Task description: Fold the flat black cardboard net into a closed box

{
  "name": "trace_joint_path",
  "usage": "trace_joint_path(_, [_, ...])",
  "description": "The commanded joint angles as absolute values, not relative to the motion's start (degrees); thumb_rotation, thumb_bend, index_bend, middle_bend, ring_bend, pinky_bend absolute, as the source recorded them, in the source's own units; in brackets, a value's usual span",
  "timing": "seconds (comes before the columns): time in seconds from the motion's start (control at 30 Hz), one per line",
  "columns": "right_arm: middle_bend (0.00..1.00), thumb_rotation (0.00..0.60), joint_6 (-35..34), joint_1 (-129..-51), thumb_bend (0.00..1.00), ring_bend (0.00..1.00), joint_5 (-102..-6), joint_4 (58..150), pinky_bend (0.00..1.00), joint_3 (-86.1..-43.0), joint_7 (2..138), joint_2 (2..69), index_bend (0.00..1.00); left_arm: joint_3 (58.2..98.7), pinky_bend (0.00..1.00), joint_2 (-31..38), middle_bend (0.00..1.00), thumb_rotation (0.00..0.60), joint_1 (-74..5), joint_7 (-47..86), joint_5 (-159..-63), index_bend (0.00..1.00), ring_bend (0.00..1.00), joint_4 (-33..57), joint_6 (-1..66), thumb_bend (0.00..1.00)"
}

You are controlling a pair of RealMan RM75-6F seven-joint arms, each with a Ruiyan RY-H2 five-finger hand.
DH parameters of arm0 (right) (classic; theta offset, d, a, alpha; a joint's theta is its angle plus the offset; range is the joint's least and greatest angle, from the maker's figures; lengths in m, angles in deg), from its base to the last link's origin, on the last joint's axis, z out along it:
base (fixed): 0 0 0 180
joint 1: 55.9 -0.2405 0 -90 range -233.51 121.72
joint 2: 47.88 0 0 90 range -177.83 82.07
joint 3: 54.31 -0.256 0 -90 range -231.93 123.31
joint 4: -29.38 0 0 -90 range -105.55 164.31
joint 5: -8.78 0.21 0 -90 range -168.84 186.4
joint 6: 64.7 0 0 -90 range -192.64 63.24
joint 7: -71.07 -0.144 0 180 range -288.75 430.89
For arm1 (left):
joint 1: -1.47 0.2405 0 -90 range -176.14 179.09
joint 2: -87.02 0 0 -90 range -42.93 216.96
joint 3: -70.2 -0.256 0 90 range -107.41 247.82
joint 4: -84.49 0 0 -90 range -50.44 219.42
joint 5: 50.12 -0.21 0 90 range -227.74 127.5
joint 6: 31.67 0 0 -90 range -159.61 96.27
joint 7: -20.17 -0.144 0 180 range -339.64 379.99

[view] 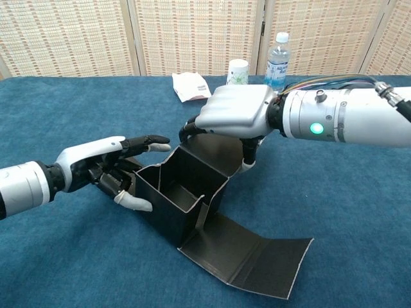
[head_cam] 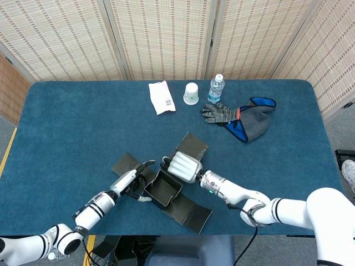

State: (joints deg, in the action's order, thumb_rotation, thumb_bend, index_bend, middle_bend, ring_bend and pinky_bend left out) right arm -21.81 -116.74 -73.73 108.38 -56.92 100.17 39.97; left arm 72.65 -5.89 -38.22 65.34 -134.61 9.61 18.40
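Note:
The black cardboard net (view: 182,192) (head_cam: 165,187) stands partly folded, its side walls raised into an open tray near the table's front edge. One long flap (view: 253,253) lies flat toward the front right, and another flap (head_cam: 192,146) juts out behind. My right hand (view: 236,115) (head_cam: 182,164) lies palm down over the far wall, fingers hooked over its top edge and thumb behind it. On the tray's left side is my left hand (view: 106,168) (head_cam: 131,179), fingers spread, thumb tip against the left wall.
Along the back of the blue table (head_cam: 66,127) lie a white packet (head_cam: 161,97), a paper cup (head_cam: 191,93), a water bottle (head_cam: 216,88), a dark glove (head_cam: 220,113) and a grey-blue cloth (head_cam: 252,122). Folding screens stand behind.

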Motion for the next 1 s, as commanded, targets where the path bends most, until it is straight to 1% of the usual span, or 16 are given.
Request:
trace_joint_path(0.03, [0.36, 0.600, -21.0, -117.2, 0.15, 0.88, -76.3, 107.1, 1.00, -56.4, 98.6, 40.0, 0.29, 72.4, 0.76, -6.0, 0.00, 0.600, -38.4, 66.6, -134.7, 0.00, 0.54, 9.7, 17.9, 0.11])
trace_joint_path(0.4, [0.36, 0.600, -19.6, -117.5, 0.15, 0.88, -80.1, 105.9, 1.00, -56.3, 97.3, 40.5, 0.30, 71.8, 0.77, -5.3, 0.01, 0.600, -39.0, 73.1, -135.4, 0.09, 0.57, 9.1, 16.0, 0.11])
trace_joint_path(0.63, [0.36, 0.600, -18.5, -117.3, 0.15, 0.88, -81.0, 104.9, 1.00, -56.7, 98.1, 41.1, 0.30, 71.2, 0.77, -4.9, 0.02, 0.600, -39.4, 76.4, -136.3, 0.10, 0.57, 8.9, 15.8, 0.11])
trace_joint_path(1.0, [0.36, 0.600, -18.3, -116.9, 0.15, 0.88, -81.6, 105.0, 1.00, -56.8, 99.6, 41.7, 0.30, 70.9, 0.77, -5.4, 0.08, 0.600, -39.8, 79.3, -136.5, 0.15, 0.58, 9.5, 15.4, 0.11])
